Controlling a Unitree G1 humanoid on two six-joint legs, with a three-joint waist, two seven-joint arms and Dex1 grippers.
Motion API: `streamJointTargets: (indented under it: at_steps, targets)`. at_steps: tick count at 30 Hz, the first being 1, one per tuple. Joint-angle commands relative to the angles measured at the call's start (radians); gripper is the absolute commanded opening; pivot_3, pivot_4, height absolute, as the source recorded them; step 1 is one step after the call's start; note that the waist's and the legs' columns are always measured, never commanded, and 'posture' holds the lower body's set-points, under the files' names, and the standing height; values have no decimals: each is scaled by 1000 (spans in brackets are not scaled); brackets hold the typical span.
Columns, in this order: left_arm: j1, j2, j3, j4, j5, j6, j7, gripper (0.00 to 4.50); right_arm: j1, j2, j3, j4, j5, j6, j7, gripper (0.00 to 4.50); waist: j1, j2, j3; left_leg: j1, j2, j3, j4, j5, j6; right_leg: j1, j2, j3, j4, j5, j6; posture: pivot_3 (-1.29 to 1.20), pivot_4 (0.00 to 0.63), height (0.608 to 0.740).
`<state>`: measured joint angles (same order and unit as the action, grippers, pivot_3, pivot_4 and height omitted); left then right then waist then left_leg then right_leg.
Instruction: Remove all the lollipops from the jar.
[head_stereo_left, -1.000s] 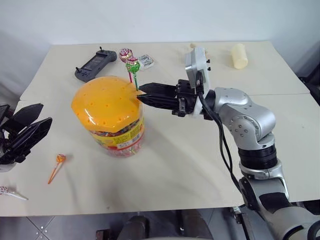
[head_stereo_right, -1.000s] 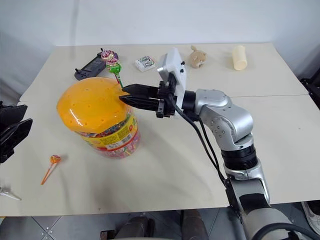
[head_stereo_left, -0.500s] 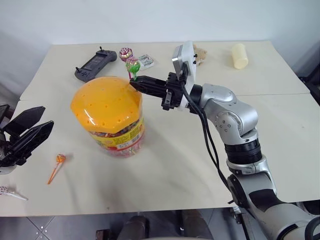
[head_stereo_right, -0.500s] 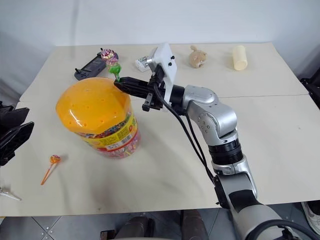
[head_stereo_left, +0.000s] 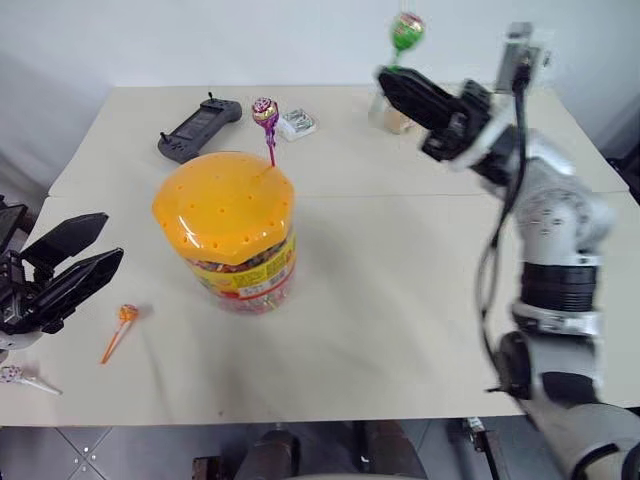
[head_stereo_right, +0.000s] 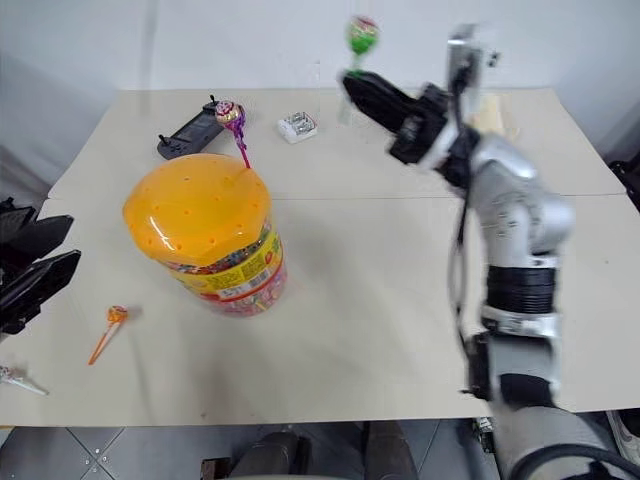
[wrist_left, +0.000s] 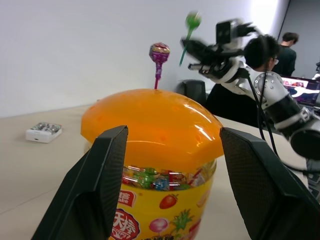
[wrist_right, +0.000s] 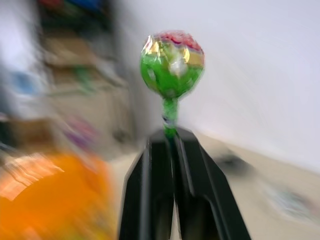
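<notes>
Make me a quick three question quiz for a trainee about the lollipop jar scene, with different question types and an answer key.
1. True or false: the right gripper is shut on the stick of a green lollipop.
2. How many lollipops lie on the table?
A. none
B. two
C. four
3. Fill in: a purple lollipop stands in the orange lid of the ___.

Key
1. True; it is held up in the air.
2. B; an orange one and another at the table's edge, near the open left gripper.
3. jar
</notes>
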<state>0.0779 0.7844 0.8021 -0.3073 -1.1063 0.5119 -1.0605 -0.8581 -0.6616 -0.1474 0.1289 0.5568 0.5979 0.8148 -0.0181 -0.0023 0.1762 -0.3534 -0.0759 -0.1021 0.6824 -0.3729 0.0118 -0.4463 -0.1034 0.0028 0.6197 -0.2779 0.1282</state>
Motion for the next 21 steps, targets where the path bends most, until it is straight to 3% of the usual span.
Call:
streamJointTargets:
  at_steps: [1, 6, 12, 16, 21]
  targets:
    - [23, 31, -10, -14, 40, -14, -47, 3117, 122, -135, 40, 53, -172, -79, 11, 42, -3, 1, 1, 0, 0, 2, -1, 0, 0, -1, 0, 0, -1, 0, 0, 0, 150, 740]
    - [45, 40, -27, -7, 68, -13, -86, 3117, 337, -237, 71, 159, -292, -146, 47, 42, -17, 2, 1, 0, 2, 8, -1, 0, 0, -2, 1, 1, 0, 0, 0, 0, 150, 740]
    - [30, 36, -32, -6, 77, -20, -89, 3117, 420, -251, 101, 254, -388, -193, 32, 42, -5, 2, 1, 4, 3, 10, 1, 0, -1, -1, 1, 4, 0, 0, 1, 0, 150, 740]
    - [23, 37, -14, -1, 63, -21, -95, 3117, 454, -261, 53, 261, -358, -249, 87, 991, 17, 1, 0, 3, 2, 6, 1, 0, -1, 1, 1, 4, -2, 0, 0, 0, 150, 740]
    - [22, 34, 5, 7, 58, -17, -81, 3117, 416, -263, -41, 255, -228, -377, 303, 2604, 16, 3, 1, 2, 2, 5, 2, 0, -1, 1, 1, 2, -4, 0, 1, 0, 150, 740]
